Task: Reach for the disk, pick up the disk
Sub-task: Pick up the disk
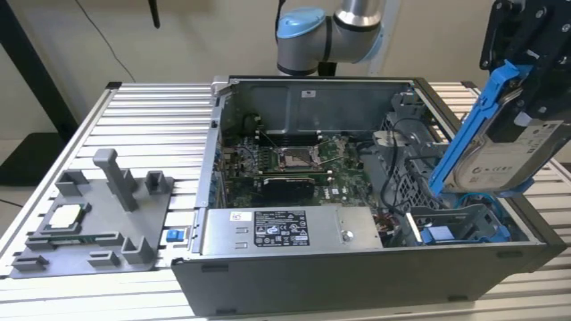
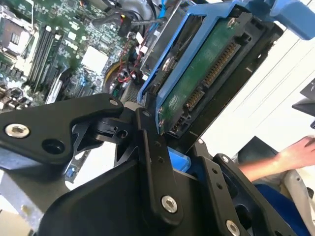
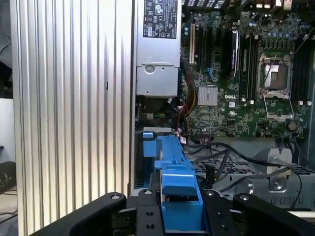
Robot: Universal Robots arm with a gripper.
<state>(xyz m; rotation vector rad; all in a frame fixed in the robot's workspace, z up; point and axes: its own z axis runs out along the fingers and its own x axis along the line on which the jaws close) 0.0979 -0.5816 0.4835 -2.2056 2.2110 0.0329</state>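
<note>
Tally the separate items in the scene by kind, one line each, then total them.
Open computer case: 1
Disk in blue bracket, held tilted above the case by the claw: 1
Grey power supply box inside the case: 1
Grey fixture tray on the table: 1
Small square chip on that tray: 1
Total: 5

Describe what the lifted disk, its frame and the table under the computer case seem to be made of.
Disk: apparently bare metal body, silver-grey with a white paper-like label; green circuit board underneath in the second wrist view.
Bracket: likely moulded plastic, uniformly bright blue.
Table: probably aluminium, matte silver with ribbed slats.
</note>
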